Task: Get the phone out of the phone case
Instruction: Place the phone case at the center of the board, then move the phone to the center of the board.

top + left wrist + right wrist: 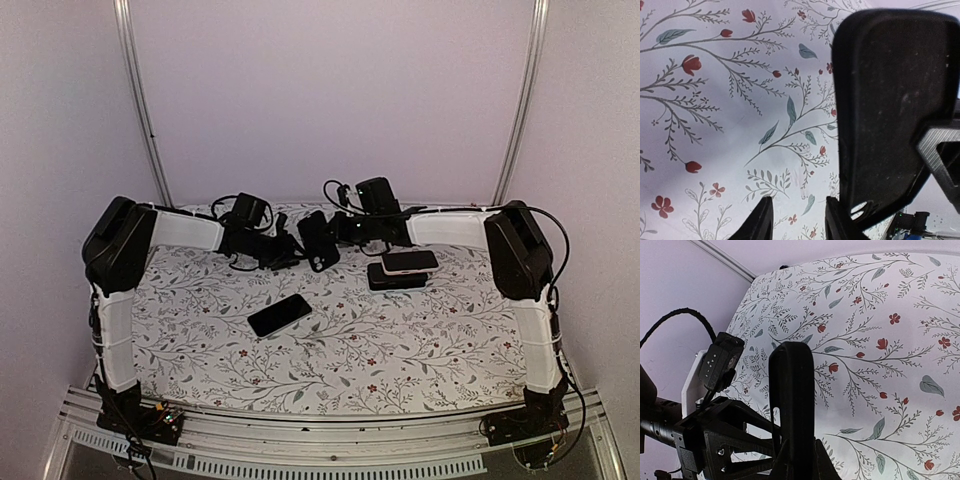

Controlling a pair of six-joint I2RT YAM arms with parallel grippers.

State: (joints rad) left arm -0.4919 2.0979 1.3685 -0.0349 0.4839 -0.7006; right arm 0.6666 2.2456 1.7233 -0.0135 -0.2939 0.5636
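Note:
A black phone case hangs above the table's back middle, between the two arms. My right gripper is shut on it; in the right wrist view the case stands edge-on between my fingers. In the left wrist view the case fills the right side, with light through its camera hole. My left gripper is open and empty just left of the case, over the flowered cloth; it also shows in the top view. A black phone lies flat on the cloth, nearer the front, apart from both grippers.
A light-edged phone lies on a black slab to the right, just below my right forearm. Black cables loop behind the wrists. White walls and metal rails close in the back and sides. The flowered cloth covers the table.

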